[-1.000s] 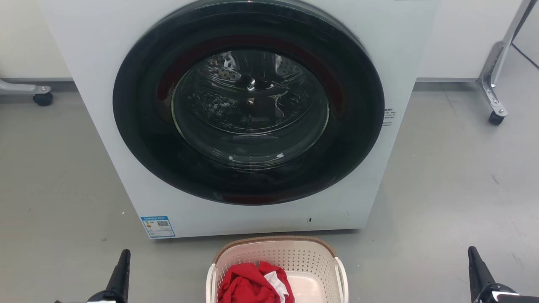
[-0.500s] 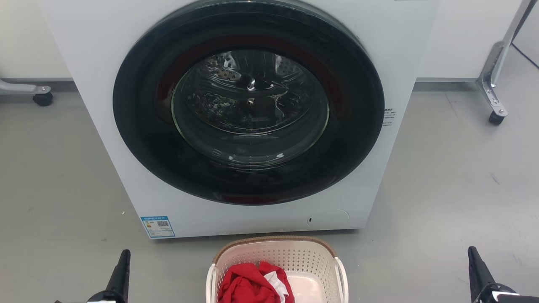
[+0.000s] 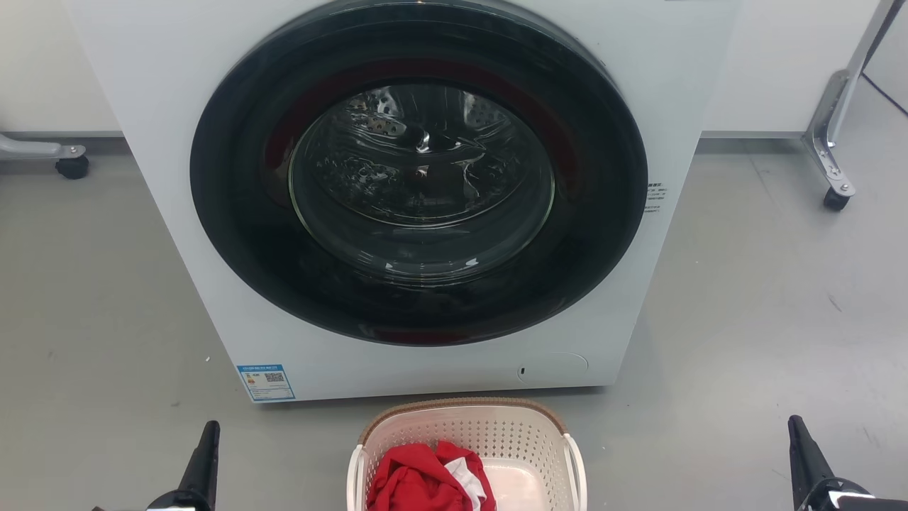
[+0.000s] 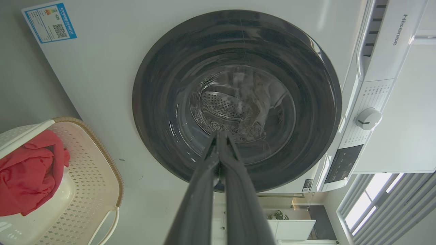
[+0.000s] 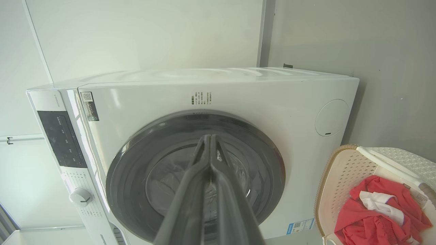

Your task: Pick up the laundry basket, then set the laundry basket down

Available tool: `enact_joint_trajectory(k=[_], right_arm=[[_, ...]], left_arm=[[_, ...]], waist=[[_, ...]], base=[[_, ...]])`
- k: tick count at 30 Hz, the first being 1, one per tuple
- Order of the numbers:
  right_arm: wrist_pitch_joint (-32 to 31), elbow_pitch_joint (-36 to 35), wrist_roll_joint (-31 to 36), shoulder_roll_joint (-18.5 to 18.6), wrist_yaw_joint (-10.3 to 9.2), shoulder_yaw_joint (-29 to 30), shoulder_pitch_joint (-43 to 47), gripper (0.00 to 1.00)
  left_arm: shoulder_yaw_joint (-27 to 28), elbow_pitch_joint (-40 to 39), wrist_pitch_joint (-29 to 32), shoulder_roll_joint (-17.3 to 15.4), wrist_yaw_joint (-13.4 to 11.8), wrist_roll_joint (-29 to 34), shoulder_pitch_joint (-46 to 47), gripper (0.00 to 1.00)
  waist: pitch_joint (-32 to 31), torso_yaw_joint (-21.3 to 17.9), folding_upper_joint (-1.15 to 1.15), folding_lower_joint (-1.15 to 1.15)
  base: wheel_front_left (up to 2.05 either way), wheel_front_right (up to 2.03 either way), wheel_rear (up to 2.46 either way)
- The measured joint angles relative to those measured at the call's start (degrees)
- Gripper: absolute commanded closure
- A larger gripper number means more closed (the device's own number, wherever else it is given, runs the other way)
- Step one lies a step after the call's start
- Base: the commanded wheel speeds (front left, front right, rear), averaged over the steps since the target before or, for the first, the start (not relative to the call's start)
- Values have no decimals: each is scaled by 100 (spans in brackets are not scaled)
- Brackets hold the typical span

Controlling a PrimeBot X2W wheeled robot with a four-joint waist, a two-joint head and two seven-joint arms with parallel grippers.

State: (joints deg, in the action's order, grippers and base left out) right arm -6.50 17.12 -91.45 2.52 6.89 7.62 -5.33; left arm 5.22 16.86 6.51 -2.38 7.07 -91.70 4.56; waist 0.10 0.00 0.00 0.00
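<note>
Nearest, the left gripper [image 4: 219, 134] and the right gripper [image 5: 207, 136] are seen with their dark fingers pressed together at the tips, and nothing is held by either. Between them, well apart from both, the laundry basket [image 3: 496, 433] is stood on the grey floor [image 3: 745, 319], just in front of the washing machine [image 3: 213, 298]. Its cream-white walls are pierced with small holes, its rounded top is edged by a brown woven-look rim [image 3: 461, 404], and a white loop handle [image 3: 578, 461] is set at each side. A crumpled red garment [image 3: 411, 482] is heaped in its left part. Behind, the machine's round dark door [image 3: 418, 177] is shut.
</note>
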Motion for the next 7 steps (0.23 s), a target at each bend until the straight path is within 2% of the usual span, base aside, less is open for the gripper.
enact_joint_trajectory(k=[7], right_arm=[[0,0,0,0,0,0,0,100]], left_arm=[[0,1,0,0,0,0,0,100]], waist=[[0,0,0,0]], base=[[0,0,0]])
